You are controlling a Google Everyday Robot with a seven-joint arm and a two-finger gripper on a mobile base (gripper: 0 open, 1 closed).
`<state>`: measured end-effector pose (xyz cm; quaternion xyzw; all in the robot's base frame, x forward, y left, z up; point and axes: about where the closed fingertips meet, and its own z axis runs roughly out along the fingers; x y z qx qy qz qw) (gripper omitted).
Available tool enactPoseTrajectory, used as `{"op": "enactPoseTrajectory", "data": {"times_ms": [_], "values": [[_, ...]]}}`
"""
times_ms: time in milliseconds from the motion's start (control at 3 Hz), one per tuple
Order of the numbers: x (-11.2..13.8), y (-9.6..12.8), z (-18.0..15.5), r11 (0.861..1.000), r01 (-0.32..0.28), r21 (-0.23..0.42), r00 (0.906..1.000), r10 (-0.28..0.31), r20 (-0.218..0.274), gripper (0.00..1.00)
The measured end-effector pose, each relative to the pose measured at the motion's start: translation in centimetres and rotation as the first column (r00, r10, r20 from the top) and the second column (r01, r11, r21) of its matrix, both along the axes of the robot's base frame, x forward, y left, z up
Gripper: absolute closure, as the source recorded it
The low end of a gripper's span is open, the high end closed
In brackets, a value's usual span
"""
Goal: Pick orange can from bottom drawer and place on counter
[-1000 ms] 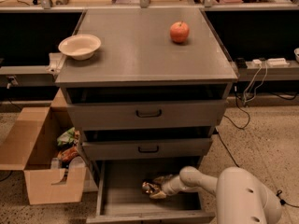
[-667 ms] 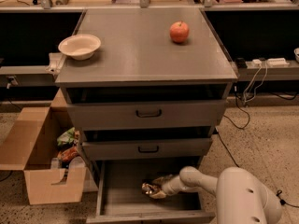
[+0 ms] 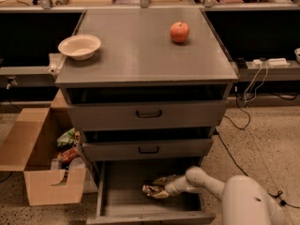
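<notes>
The orange can [image 3: 151, 190], small and shiny with silvery glints, lies on the floor of the open bottom drawer [image 3: 117, 198], right of its middle. My gripper [image 3: 162, 185] reaches into the drawer from the right on its white arm [image 3: 201, 181] and is right at the can, touching or around its right end. The counter [image 3: 136, 55] is the broad grey top of the cabinet, well above the drawer.
A red-orange apple [image 3: 179, 32] and a cream bowl [image 3: 79, 46] stand on the counter. Two grey drawers with black handles [image 3: 148, 114] are slightly pulled out above the bottom drawer. An open cardboard box [image 3: 37, 163] stands left of the cabinet. Cables [image 3: 239, 125] lie on the floor to the right.
</notes>
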<state>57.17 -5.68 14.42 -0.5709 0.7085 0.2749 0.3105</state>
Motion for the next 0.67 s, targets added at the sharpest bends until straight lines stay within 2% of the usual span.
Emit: {"op": "enactPoseTrajectory", "data": {"times_ms": [333,667], "values": [[-0.5,-0.2,3.6,0.993,-0.060,0.102,0.9972,0.055,0.051,1.00],[-1.3,-1.0,7.9,0.976,-0.124,0.177,0.9872,0.103,0.122,1.00]]}}
